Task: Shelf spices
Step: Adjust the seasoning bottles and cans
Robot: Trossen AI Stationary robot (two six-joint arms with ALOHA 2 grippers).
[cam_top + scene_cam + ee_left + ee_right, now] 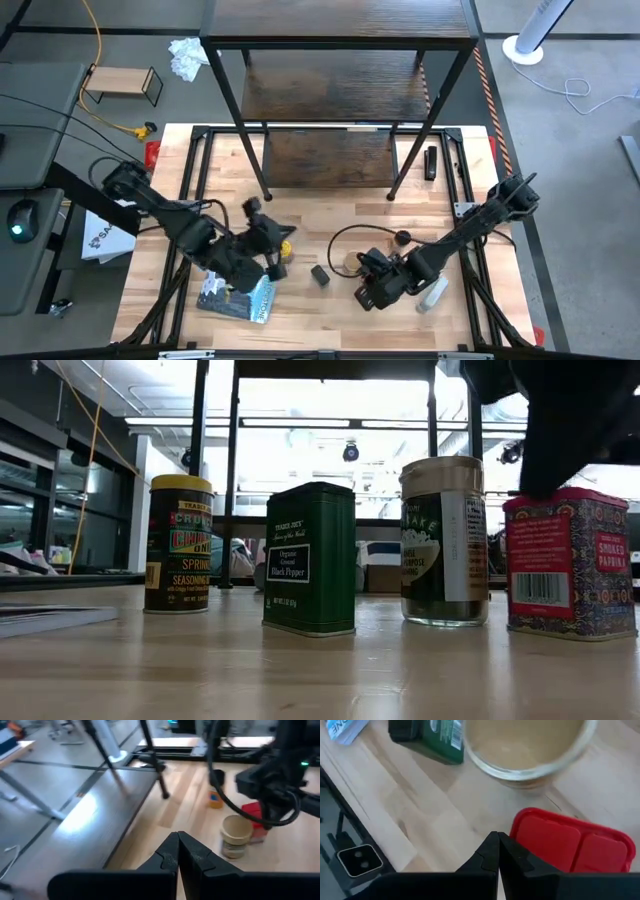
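1. The right gripper [498, 851] hangs low over the wooden table [330, 215], its two dark fingers pressed together and holding nothing; the red-lidded paprika tin [572, 842] stands just beside and beneath its tips, and the tan-lidded jar [527, 747] stands just beyond that.
2. The left gripper [178, 855] is likewise closed and empty; it points across the table toward the right arm, with the tan-lidded jar [236, 836] ahead of it and the yellow-lidded seasoning jar [178, 543] near it.
3. The green tin of black pepper [309, 558] stands upright, apart from both grippers, between the yellow-lidded jar and the tan-lidded one.
4. The dark wood-grain shelf [335, 95] stands at the far end of the table, well apart from both grippers; no spice shows on its boards.
5. Judging by the task, the step in hand is a first pick; to do it well, the right fingers should spread, straddle the paprika tin squarely on its flat sides, and lift straight up so the neighbouring jar is not knocked.
6. All the containers are lidded; the tan-lidded jar's glass shows dark green flakes; the tins' contents are hidden.
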